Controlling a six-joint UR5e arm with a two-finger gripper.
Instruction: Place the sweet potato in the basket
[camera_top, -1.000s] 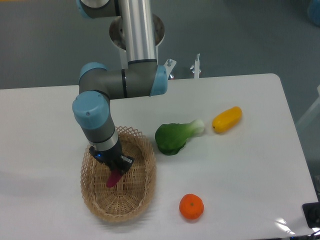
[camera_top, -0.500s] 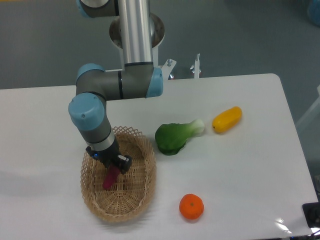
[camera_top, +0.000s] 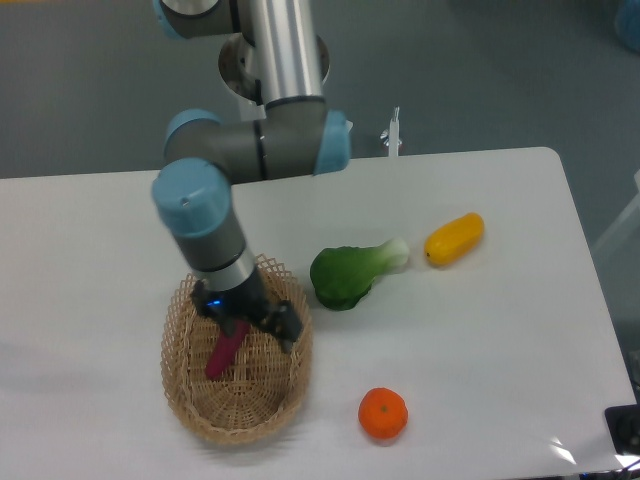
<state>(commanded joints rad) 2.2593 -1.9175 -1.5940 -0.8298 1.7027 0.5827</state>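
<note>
The magenta-purple sweet potato (camera_top: 222, 353) lies inside the tan wicker basket (camera_top: 190, 400) at the front left of the table, its upper end just under my gripper. My gripper (camera_top: 250, 325) hangs over the basket's upper half with its jaws spread apart. One dark finger (camera_top: 287, 335) reaches toward the basket's right rim. The fingers are not closed on the sweet potato.
A green leafy vegetable (camera_top: 345, 274) lies just right of the basket. A yellow oblong vegetable (camera_top: 454, 239) lies further right. An orange (camera_top: 383, 414) sits near the front edge, right of the basket. The arm's base column (camera_top: 280, 50) stands at the back.
The jaws have opened and let go of the sweet potato, which now rests in the basket. The arm's elbow and wrist have shifted to the right.
</note>
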